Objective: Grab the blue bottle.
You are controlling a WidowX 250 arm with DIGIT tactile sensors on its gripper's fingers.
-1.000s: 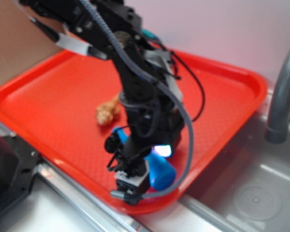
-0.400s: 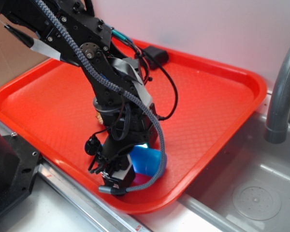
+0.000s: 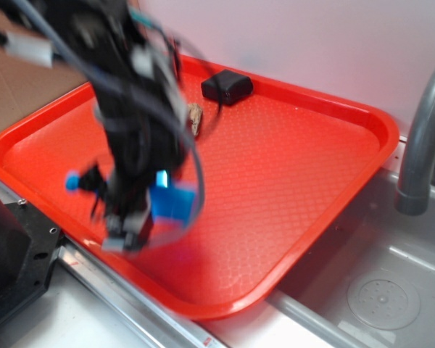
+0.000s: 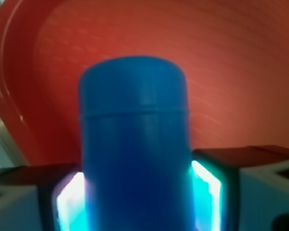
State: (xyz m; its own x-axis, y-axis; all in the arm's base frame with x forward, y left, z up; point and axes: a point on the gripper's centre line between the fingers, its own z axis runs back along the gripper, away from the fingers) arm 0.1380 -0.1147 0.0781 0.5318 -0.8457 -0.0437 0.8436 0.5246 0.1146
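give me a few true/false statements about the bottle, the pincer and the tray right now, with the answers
1. The blue bottle sits between the pincer pads. True.
2. The tray is green. False: it is red.
3. A black box sits near the tray's far edge. True.
4. The pincer is over the sink. False: it is over the tray's near left part.
5. The faucet stands left of the tray. False: it stands at the right of the exterior view, beside the sink.
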